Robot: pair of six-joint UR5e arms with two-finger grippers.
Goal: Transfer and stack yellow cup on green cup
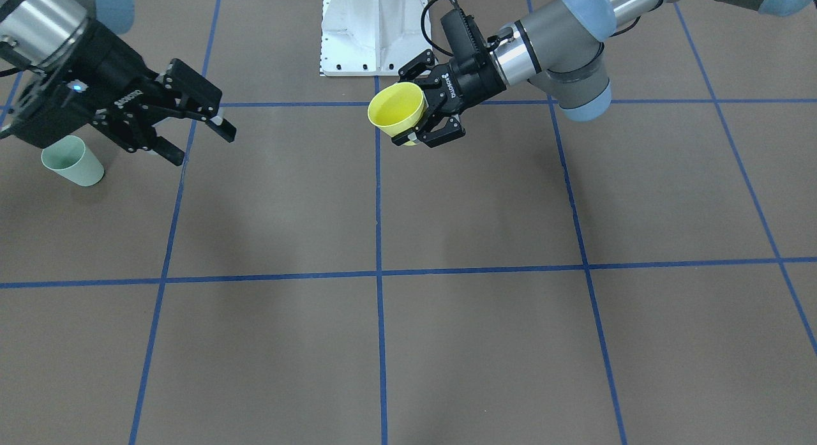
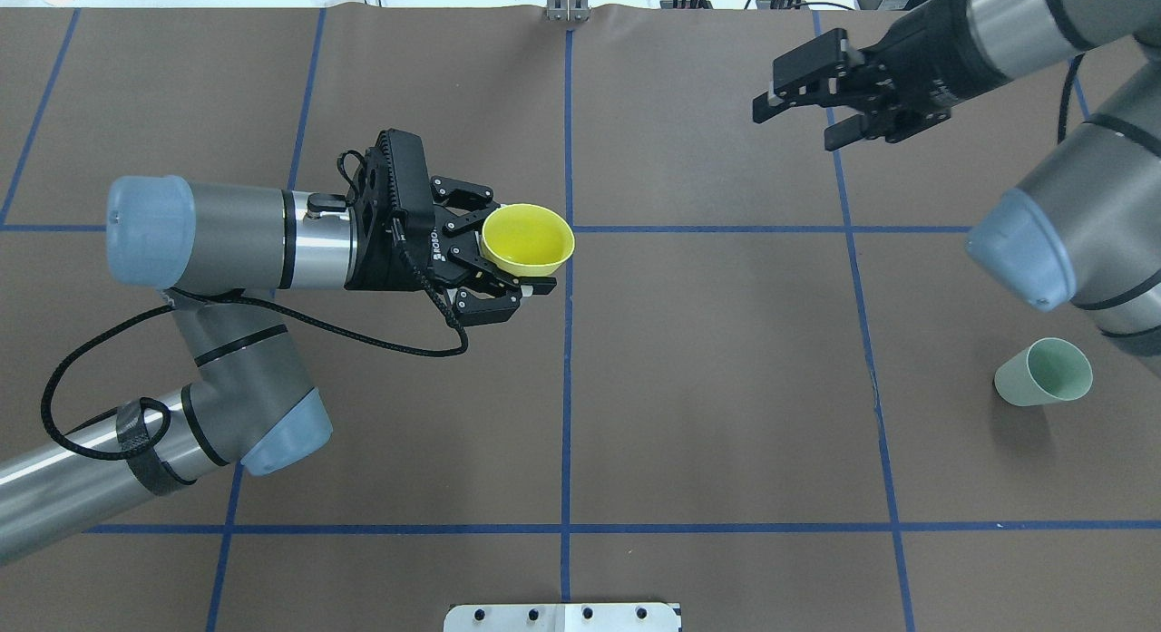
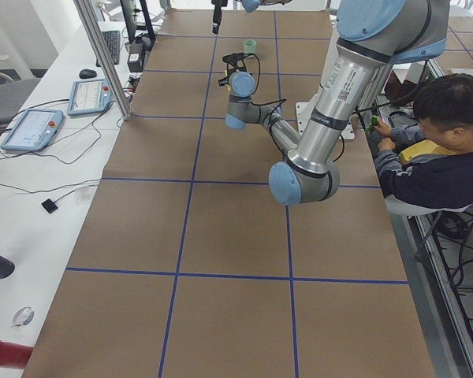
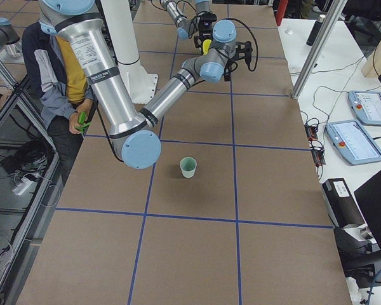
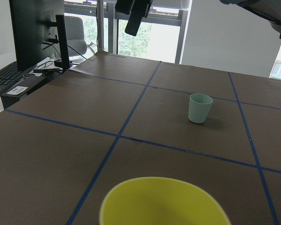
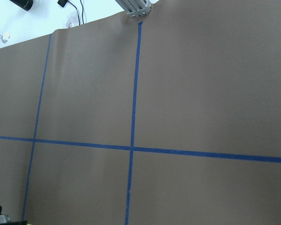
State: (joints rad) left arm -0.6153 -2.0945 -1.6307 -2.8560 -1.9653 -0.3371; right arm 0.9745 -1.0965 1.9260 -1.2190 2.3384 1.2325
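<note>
The yellow cup point(image 1: 396, 110) is tilted in the air near the table's centre line, held in my left gripper point(image 1: 403, 108), which is shut on it from the side; it also shows in the overhead view point(image 2: 528, 240) and at the bottom of the left wrist view point(image 5: 164, 201). The green cup point(image 2: 1043, 372) stands upright on the table on my right side, apart from both grippers; it also shows in the front view point(image 1: 71, 161) and the left wrist view point(image 5: 199, 108). My right gripper point(image 2: 798, 115) is open and empty, raised above the far right of the table.
The white robot base plate point(image 1: 375, 30) sits at the near edge of the table. Blue tape lines point(image 2: 568, 387) divide the brown table. An operator point(image 3: 433, 150) sits beside the table. Tablets and a monitor point(image 4: 362, 133) lie on the side bench.
</note>
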